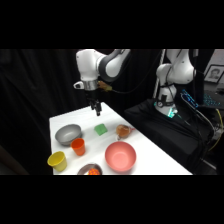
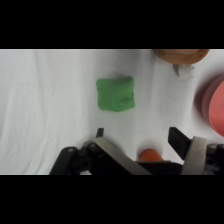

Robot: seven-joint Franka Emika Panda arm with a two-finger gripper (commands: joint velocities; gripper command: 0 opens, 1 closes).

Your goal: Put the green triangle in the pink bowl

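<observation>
Near the middle of the side view, the green triangle (image 1: pixel 101 129) lies on the white tabletop (image 1: pixel 145 150), a chunky, plain bright-green block with soft edges. From the wrist it looks almost square (image 2: pixel 115 93). Above it, toward upper left, hangs the gripper (image 1: pixel 96 111), open and empty. At lower right sits the pink bowl (image 1: pixel 120 156).

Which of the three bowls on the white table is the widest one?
The salmon-pink plastic bowl, at the table's front edge. It is clearly broader than the grey metal bowl at the left and the small dark bowl beside it.
</observation>
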